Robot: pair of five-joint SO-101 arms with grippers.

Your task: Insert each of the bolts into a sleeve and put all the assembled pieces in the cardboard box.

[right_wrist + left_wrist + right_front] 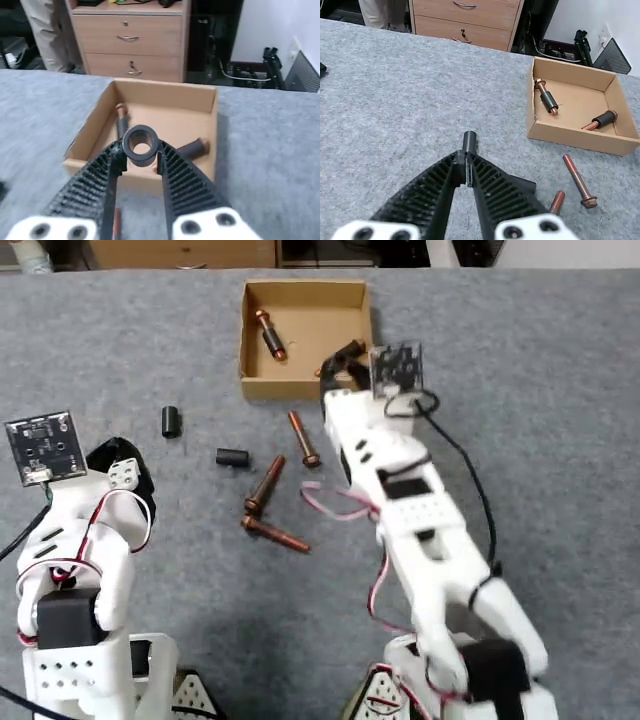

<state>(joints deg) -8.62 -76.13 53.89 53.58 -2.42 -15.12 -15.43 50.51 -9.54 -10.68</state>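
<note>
The cardboard box sits at the table's far middle with two assembled bolt-and-sleeve pieces inside. My right gripper hangs at the box's front right corner, shut on a hollow black sleeve; behind it in the box lie two assembled pieces. Three loose copper bolts and two black sleeves lie on the grey felt. My left gripper is shut on nothing, just short of the upright sleeve.
A wooden drawer cabinet and cables stand beyond the table's far edge. A pink and white wire trails on the felt beside the right arm. The left arm's base fills the front left corner.
</note>
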